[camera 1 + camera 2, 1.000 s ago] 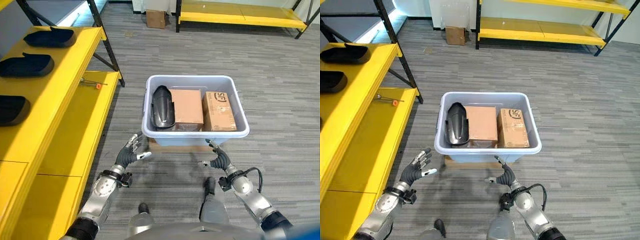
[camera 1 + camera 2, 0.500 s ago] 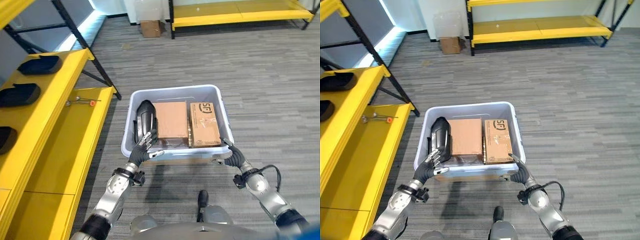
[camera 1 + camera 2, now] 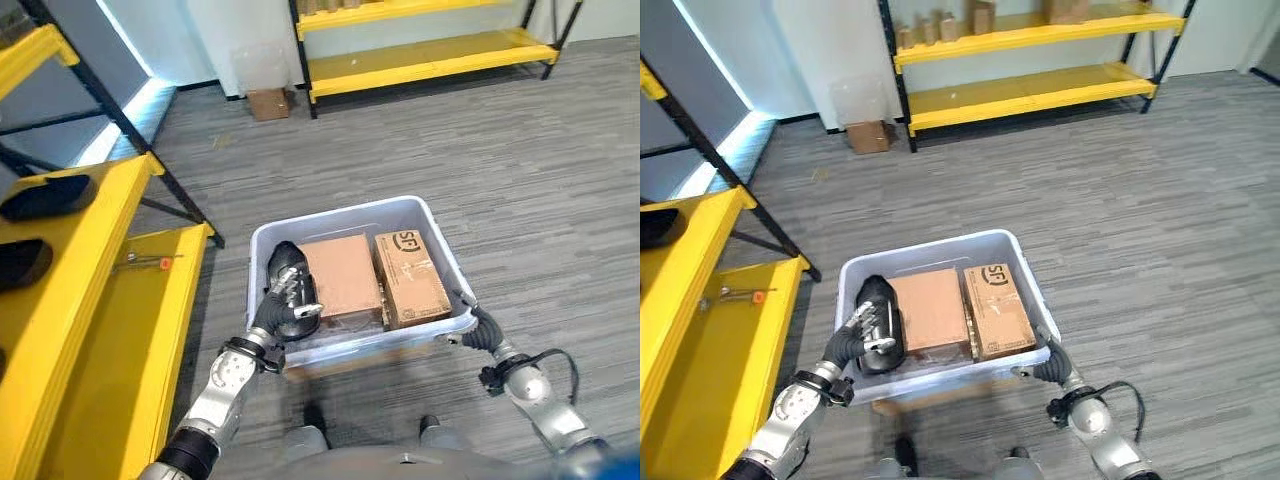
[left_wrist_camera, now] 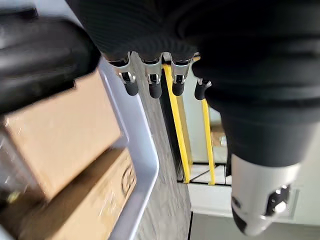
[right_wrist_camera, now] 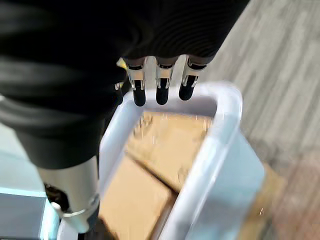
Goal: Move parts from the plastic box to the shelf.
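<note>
Left hand: now reaches into the box, fingers spread over the black part.
Right hand: fingers spread, at the box's near right corner.

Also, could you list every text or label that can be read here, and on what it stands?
Right cardboard box in the plastic box: dark printed mark on its top, too small to read.
Left cardboard box, black part, yellow shelf: no print visible.
</note>
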### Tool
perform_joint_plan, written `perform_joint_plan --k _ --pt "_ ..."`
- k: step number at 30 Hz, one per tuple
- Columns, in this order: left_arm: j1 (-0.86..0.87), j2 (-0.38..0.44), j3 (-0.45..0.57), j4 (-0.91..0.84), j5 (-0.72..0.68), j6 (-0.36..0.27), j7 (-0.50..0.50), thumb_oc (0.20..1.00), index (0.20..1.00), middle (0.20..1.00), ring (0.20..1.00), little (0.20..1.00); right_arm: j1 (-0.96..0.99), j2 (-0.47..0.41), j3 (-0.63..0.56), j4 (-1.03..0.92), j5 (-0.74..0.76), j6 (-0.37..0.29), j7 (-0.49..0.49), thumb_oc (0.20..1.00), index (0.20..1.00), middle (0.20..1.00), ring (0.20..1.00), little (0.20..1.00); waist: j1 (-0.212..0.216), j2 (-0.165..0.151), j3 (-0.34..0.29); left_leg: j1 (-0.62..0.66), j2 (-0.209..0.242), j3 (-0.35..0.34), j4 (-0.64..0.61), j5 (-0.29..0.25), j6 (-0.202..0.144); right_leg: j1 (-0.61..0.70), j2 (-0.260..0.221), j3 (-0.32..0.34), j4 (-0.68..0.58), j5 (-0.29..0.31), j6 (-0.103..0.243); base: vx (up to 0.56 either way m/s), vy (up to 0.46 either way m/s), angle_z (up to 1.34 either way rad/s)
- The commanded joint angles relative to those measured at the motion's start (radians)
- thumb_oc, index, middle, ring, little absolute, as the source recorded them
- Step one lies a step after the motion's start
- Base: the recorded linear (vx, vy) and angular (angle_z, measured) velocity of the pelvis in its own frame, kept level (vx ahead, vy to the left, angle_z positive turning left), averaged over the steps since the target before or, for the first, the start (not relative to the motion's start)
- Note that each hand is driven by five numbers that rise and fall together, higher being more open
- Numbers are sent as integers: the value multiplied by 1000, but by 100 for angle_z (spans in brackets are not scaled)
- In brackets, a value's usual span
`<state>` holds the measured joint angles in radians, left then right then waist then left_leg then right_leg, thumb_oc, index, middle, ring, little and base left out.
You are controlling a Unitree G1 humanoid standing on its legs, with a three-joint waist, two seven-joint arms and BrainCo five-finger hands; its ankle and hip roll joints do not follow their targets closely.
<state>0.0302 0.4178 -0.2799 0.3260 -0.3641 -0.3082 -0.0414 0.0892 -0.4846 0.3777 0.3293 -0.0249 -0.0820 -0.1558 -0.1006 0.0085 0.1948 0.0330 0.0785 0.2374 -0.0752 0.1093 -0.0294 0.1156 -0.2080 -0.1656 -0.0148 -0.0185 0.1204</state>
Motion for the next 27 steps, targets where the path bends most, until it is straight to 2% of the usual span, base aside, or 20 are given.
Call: perform_joint_plan --k 1,4,7,13,15,17,19,22,24,25,27 --pt "-9 9 44 -64 51 -67 43 1000 1000 1000 1000 1000 -68 2 -8 -74 2 -17 10 1000 1000 1000 1000 1000 30 -11 19 69 62 -12 11 -17 -34 -6 75 -30 47 40 -38 138 71 13" --pt "-17 10 42 -65 74 -57 77 1000 1000 1000 1000 1000 -63 7 -5 -80 0 -20 10 1000 1000 1000 1000 1000 28 -18 16 78 59 -8 -1 -23 -30 -9 78 -28 37 44 -31 76 18 9" --pt "-45 1 34 -46 88 13 169 1000 1000 1000 1000 1000 -62 7 3 -108 3 2 -5 1000 1000 1000 1000 1000 24 -30 21 72 58 -4 -4 -27 -25 -20 84 -24 35 45 -29 68 -8 1" --pt "-119 -41 5 1 35 104 249 1000 1000 1000 1000 1000 -88 11 22 -114 -3 8 -50 1000 1000 1000 1000 1000 21 -43 47 26 67 -1 15 -20 -25 -63 92 -15 56 40 -35 -11 -28 -6" --pt "-174 -62 -15 41 70 111 322 1000 1000 1000 1000 1000 -112 8 33 -117 2 9 -76 1000 1000 1000 1000 1000 16 -50 73 -12 74 -2 36 -16 -27 -98 98 -8 74 35 -40 -76 -43 -3" --pt "-231 -82 -27 86 46 127 367 1000 1000 1000 1000 1000 -133 6 42 -119 2 5 -94 1000 1000 1000 1000 1000 9 -56 97 -47 82 -2 52 -12 -29 -131 104 1 88 33 -43 -133 -57 -6" --pt "-321 -115 -43 165 91 115 438 1000 1000 1000 1000 1000 -162 7 62 -121 8 9 -127 1000 1000 1000 1000 1000 -4 -64 129 -88 91 2 68 -7 -32 -181 114 16 104 31 -46 -168 -61 -7" --pt "-391 -150 -58 220 47 141 492 1000 1000 1000 1000 1000 -182 2 74 -120 5 9 -143 1000 1000 1000 1000 1000 -18 -68 157 -123 100 4 84 -2 -36 -220 122 27 119 31 -48 -98 -14 -8" --pt "-422 -179 -50 263 17 147 546 1000 1000 1000 1000 1000 -190 0 78 -123 3 12 -150 1000 1000 1000 1000 1000 -26 -68 172 -138 104 6 91 0 -38 -239 126 32 127 29 -49 -60 -1 -6" --pt "-465 -208 -32 334 40 135 633 1000 1000 1000 1000 1000 -198 2 89 -121 -3 14 -163 1000 1000 1000 1000 1000 -37 -74 187 -153 110 10 98 0 -41 -260 129 38 134 28 -48 -55 -11 -6" --pt "-477 -215 -25 350 42 138 667 1000 1000 1000 1000 1000 -200 2 91 -121 -5 14 -168 1000 1000 1000 1000 1000 -40 -77 191 -159 112 11 100 0 -42 -267 130 39 136 27 -49 -48 -34 -8"
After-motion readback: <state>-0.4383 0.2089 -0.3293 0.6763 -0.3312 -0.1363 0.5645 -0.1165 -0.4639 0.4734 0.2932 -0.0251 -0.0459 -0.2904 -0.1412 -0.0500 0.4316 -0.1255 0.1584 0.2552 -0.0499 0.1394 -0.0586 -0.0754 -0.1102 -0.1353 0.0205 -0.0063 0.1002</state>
